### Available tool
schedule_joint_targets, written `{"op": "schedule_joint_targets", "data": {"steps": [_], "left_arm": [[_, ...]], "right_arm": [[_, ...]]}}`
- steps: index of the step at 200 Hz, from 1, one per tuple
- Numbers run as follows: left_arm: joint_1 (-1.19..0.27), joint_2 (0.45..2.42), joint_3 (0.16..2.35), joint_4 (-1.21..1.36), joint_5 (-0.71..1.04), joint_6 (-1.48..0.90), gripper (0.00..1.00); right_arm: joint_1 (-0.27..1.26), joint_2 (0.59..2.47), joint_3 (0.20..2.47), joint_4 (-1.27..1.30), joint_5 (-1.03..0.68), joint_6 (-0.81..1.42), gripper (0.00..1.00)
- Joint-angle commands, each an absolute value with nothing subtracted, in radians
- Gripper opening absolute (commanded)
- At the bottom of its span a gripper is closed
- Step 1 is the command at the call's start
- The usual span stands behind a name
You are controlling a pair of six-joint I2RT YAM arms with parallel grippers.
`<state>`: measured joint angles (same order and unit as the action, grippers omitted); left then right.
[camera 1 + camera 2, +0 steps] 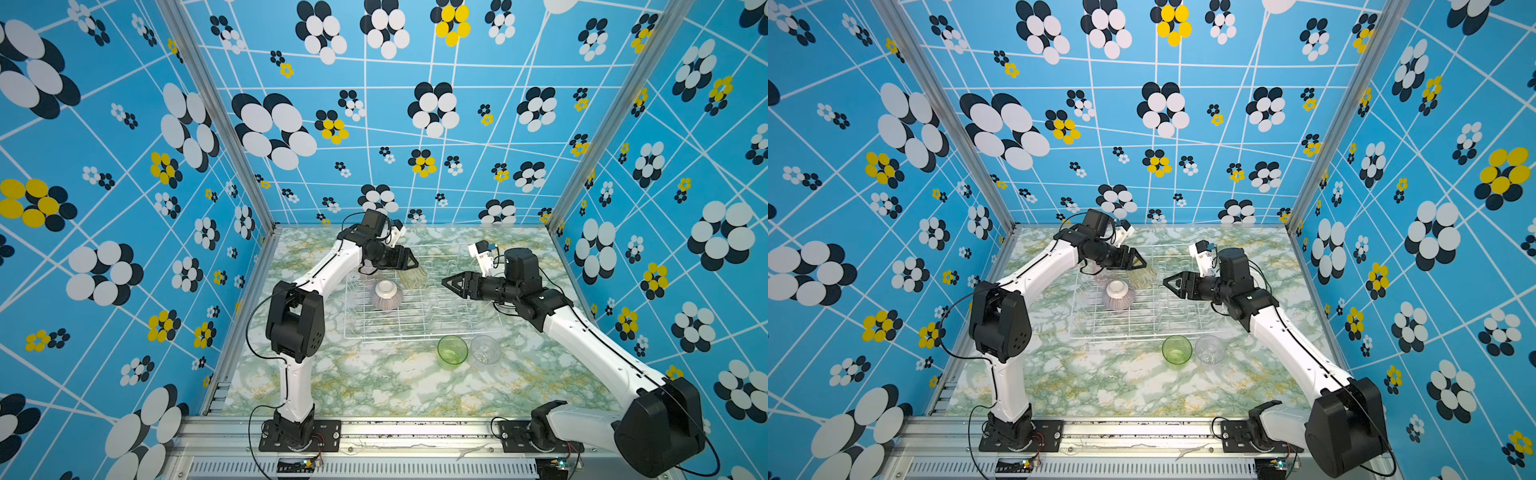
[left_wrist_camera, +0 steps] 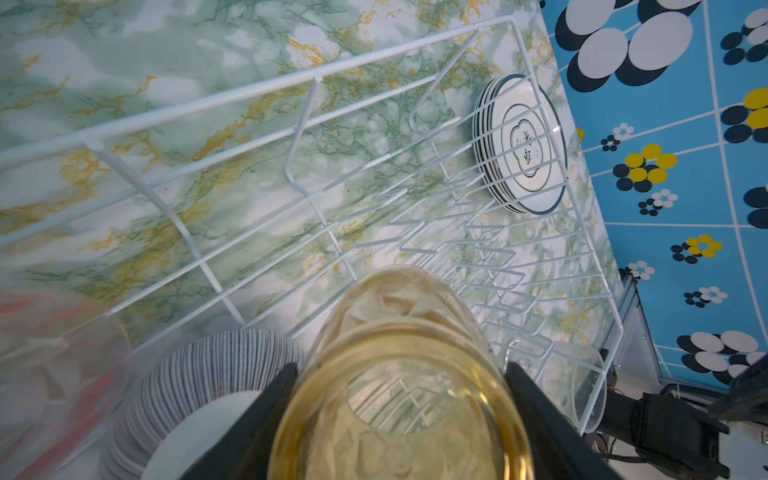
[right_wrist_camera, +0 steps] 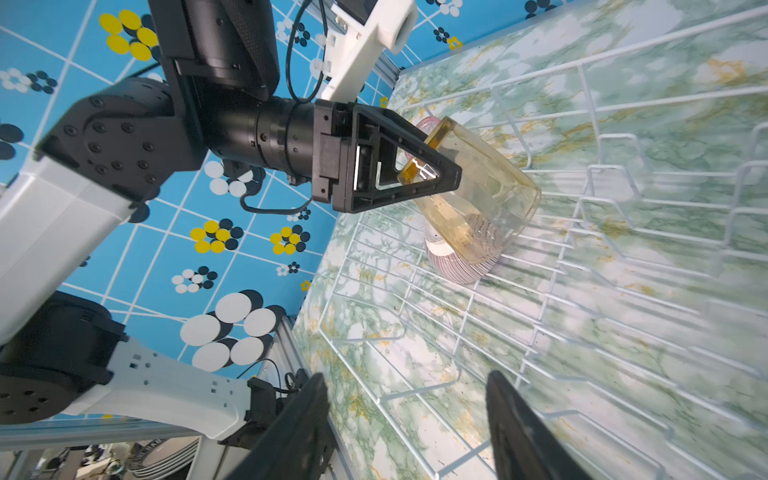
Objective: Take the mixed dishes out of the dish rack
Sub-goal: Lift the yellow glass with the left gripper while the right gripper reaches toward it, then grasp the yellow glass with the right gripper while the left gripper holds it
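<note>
Now one green tumbler [image 1: 452, 350], one clear tumbler [image 1: 484, 350] stand outside the rack [image 1: 415, 337].

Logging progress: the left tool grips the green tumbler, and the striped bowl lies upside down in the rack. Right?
No: the left tool grips the yellow tumbler, per the right wrist view. The striped bowl does lie upside down in the rack.

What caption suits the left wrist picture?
Left gripper clamps a ribbed yellow glass tumbler over the white wire dish rack.

The top plate [image 2: 540, 183] has small dark writing in its middle, inside a flower-shaped ring. It is too small to read.
</note>
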<state>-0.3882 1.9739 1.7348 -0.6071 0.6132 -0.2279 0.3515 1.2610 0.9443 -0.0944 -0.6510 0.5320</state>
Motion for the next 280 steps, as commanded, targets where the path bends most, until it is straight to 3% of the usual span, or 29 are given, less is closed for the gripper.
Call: {"op": "schedule_joint_targets", "data": {"steps": [1, 60, 163, 280], "left_arm": [[-0.376, 1.889, 1.7, -0.523, 0.733, -0.269, 0.54], [-0.362, 1.818, 1.617, -0.344, 0.904, -0.391, 0.53], [-0.371, 1.79, 1.544, -0.098, 1.038, -0.565, 0.53], [-0.43, 1.849, 1.481, 0.462, 1.17, -0.989, 0.53]], "right_arm": [[0.347, 1.278, 0.921, 0.029, -0.717, 0.606, 0.53], [0.345, 1.309, 0.878, 0.18, -0.765, 0.705, 0.44], [0.346, 1.315, 0.867, 0.356, -0.781, 0.794, 0.42], [0.348, 1.344, 0.903, 0.53, -0.776, 0.854, 0.4]]}}
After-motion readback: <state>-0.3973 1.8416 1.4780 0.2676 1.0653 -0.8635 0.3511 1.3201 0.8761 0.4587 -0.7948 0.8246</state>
